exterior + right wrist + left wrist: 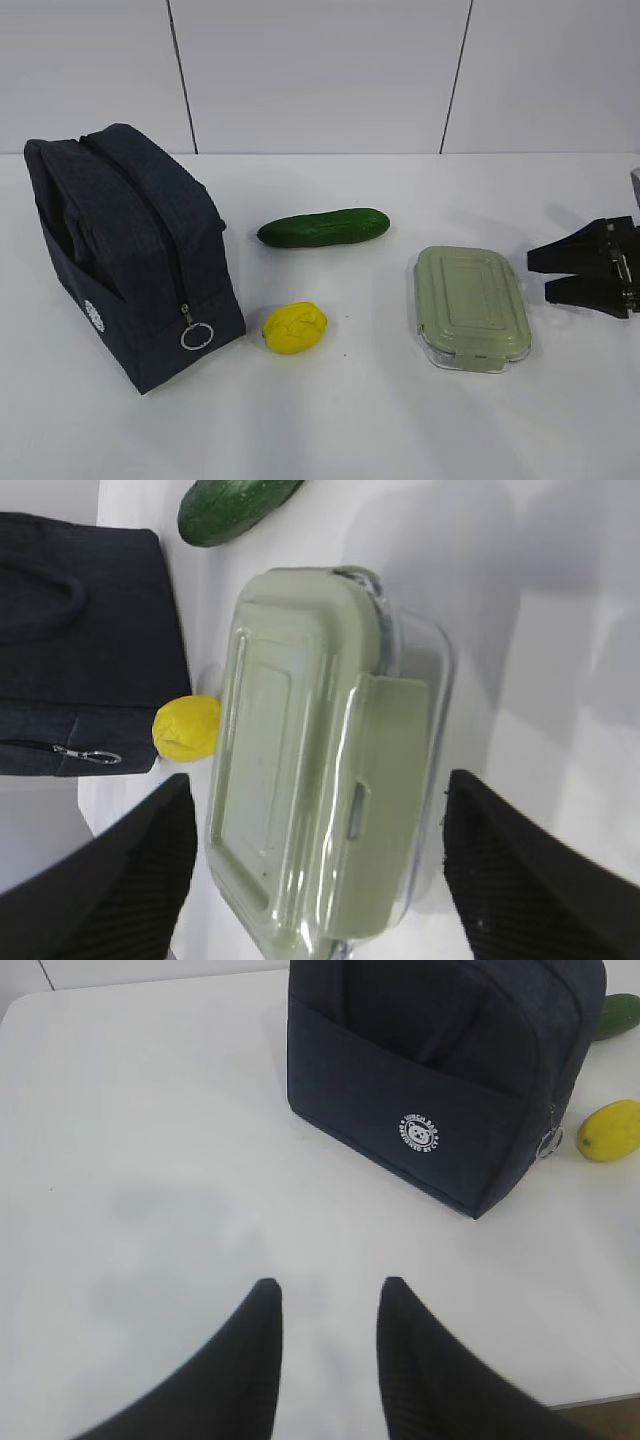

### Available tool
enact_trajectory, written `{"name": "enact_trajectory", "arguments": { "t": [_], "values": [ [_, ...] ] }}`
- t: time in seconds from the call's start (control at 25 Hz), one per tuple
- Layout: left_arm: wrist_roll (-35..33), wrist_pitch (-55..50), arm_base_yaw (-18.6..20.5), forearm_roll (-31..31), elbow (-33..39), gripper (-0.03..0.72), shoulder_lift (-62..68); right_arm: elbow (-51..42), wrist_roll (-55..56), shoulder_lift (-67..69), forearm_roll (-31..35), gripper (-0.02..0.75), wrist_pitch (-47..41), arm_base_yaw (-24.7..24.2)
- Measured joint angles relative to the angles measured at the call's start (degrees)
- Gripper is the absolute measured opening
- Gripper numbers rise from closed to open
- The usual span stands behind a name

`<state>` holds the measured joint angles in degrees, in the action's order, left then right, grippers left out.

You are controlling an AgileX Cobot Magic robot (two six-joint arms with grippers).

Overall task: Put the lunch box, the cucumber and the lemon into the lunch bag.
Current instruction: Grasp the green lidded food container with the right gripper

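While the boxy dark navy fabric lunch bag [130, 250] is standing zipped at the far left of the white desk [400, 430], the other three things are lying out on the surface to its right. The small bright yellow bumpy lemon [294, 327] is sitting just beside the bag's lower corner, near the silver ring pull [196, 335] that is hanging from the zipper. The smooth dark green cucumber [323, 227] is lying farther back from the bag, apart from the lemon. The rectangular clear glass lunch box [470, 308] with its pale sage-green clip lid is resting flat, well to the right of the bag and beyond the lemon.

The right tool [315, 870] is hovering low just to the right of the lunch box with its black fingers [520, 880] standing wide, pointing toward the box, gripping nothing. The left tool [328, 1305] is hanging above bare desk in front of the bag's side with the round white logo [420, 1131], its fingers partly apart and holding nothing.
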<state>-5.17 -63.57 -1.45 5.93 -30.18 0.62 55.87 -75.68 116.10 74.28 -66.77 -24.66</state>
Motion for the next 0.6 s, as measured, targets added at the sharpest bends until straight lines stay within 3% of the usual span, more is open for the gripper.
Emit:
{"name": "enact_trajectory", "arguments": {
  "t": [0.6],
  "values": [
    [0.00,0.00,0.00,0.00,0.00,0.237,0.00,2.18,3.90,3.15,-2.34,0.585,0.01,0.82]
  ]
}}
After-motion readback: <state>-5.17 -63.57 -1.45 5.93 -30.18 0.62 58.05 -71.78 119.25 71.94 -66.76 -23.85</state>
